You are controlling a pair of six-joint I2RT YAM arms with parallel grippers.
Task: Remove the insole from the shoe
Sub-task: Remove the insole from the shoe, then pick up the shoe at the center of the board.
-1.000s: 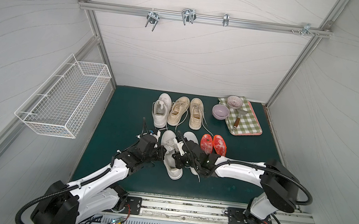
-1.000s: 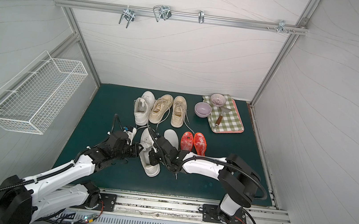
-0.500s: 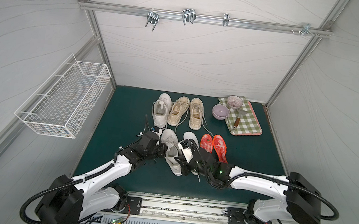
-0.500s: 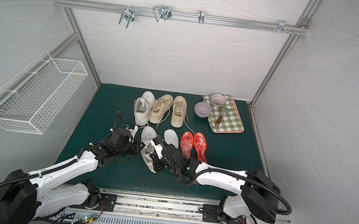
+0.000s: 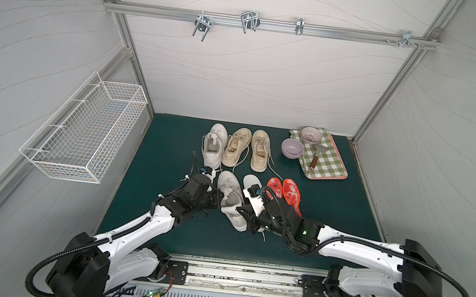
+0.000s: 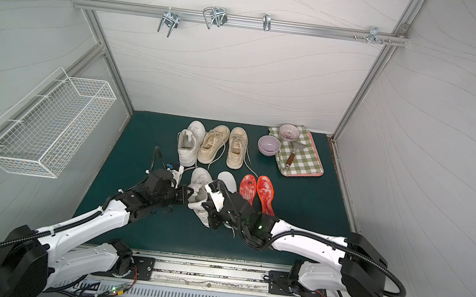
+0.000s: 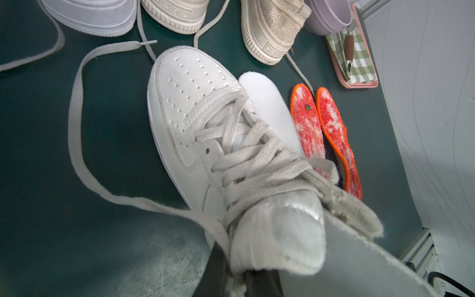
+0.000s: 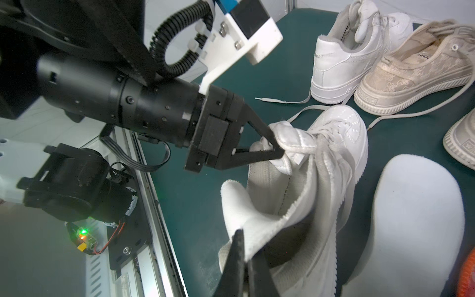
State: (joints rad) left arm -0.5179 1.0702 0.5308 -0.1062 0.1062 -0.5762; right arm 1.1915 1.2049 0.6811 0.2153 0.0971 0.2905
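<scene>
Left tool (image 8: 279, 147) on shoe (image 5: 229, 194) tongue, right tool (image 8: 248, 257) on the insole's heel end.

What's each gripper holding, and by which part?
Left gripper: tongue of the shoe. Right gripper: heel end of what looks like the insole.

Front centre, sneaker (image 5: 229, 185); loose insole (image 5: 250, 179) just right of it, paired insoles (image 5: 291, 191) further right. Three shoes (image 5: 236, 150) behind; tray (image 5: 329, 176) back right.
</scene>
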